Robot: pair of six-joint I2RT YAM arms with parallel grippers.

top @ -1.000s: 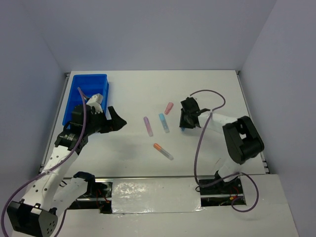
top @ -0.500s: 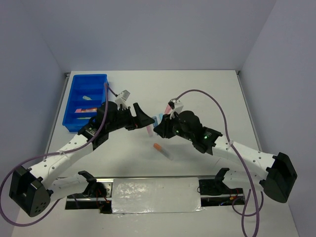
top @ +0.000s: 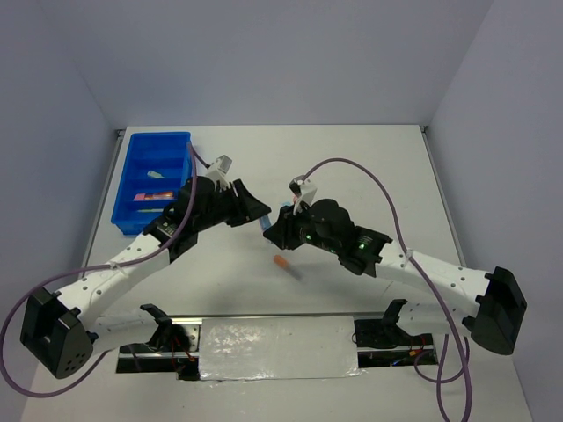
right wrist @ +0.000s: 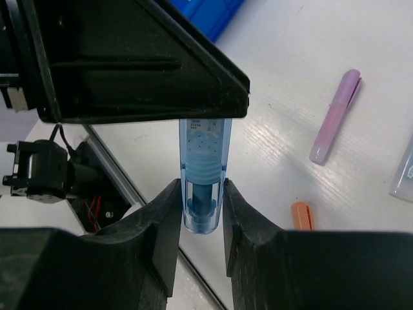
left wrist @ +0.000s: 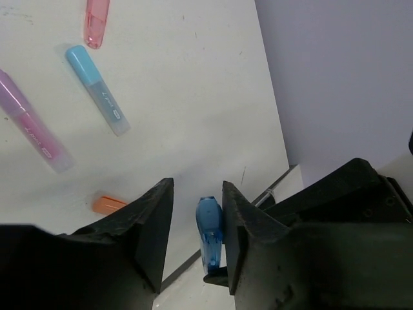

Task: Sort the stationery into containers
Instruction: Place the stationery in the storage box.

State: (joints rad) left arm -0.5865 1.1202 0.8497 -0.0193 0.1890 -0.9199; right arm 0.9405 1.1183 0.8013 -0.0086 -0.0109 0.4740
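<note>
White table (top: 369,167), walled in pale grey, shown from above and from both wrists. Nearest the arm bases an orange marker (top: 281,262) lies loose. Just beyond it we see the two hands meeting over the table's middle. The right hand (right wrist: 201,187) is clamped on the barrel of a translucent blue marker (right wrist: 205,148). It holds the marker's far end between the fingers of the left hand (left wrist: 197,187). That left hand stands about half closed round the marker's tip. A gap shows on one side, so we judge that it is not yet gripping.

A second ago the arms were well apart, the left hand spread wide beside the tray and the right hand drawn back on its own side. Both have since swung inward, and the left fingers have narrowed. We read this as a hand-over to the arm on the tray's side.

Beyond the hands a purple marker (left wrist: 35,129), a light blue marker (left wrist: 98,90) and a pink marker (left wrist: 97,22) lie unsorted. Farthest, at the left, the blue tray (top: 160,137) already holds a few pieces.
</note>
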